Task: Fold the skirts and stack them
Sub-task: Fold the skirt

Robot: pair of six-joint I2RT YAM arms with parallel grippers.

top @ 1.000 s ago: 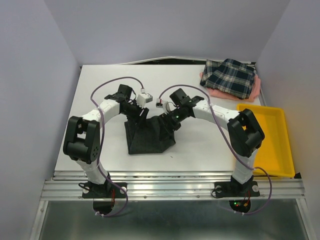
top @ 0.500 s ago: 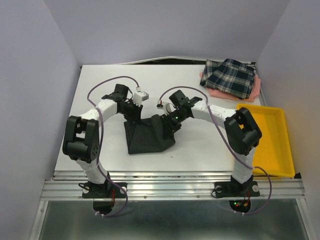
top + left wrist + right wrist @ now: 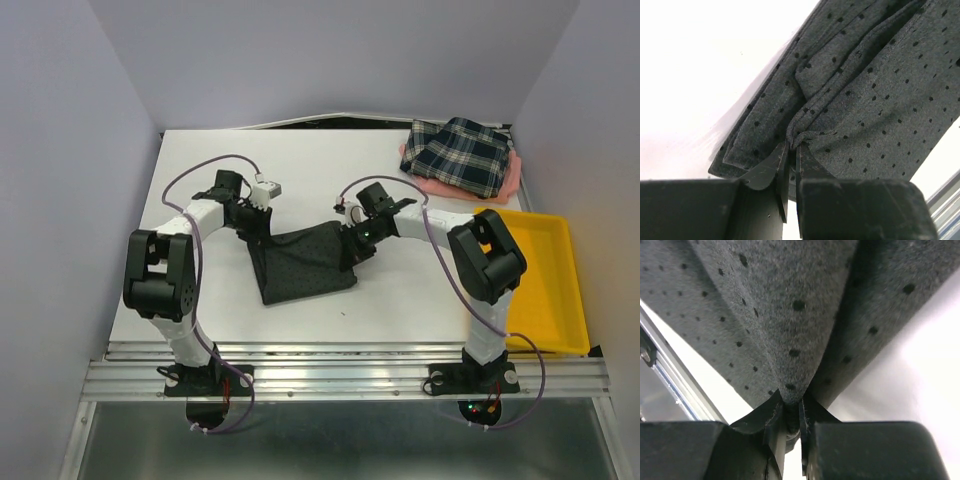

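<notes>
White table (image 3: 330,170) stood between pale walls (image 3: 60,150). Dotted skirt (image 3: 305,265) lay at centre, left gripper (image 3: 790,146) clamped on its ten o'clock corner, right gripper (image 3: 791,405) pinching two o'clock. Plaid skirt (image 3: 460,155) sat at one o'clock.

I'm scanning every view and I'm reading nothing: no lettering or numbers are showing on the charcoal skirt (image 3: 305,262), the plaid skirt (image 3: 460,155) or the yellow tray (image 3: 540,290).

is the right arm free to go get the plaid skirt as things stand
Probably not yet: the right gripper is shut on the dotted dark skirt. Once released, nothing seems to block the way to the plaid skirt.
</notes>
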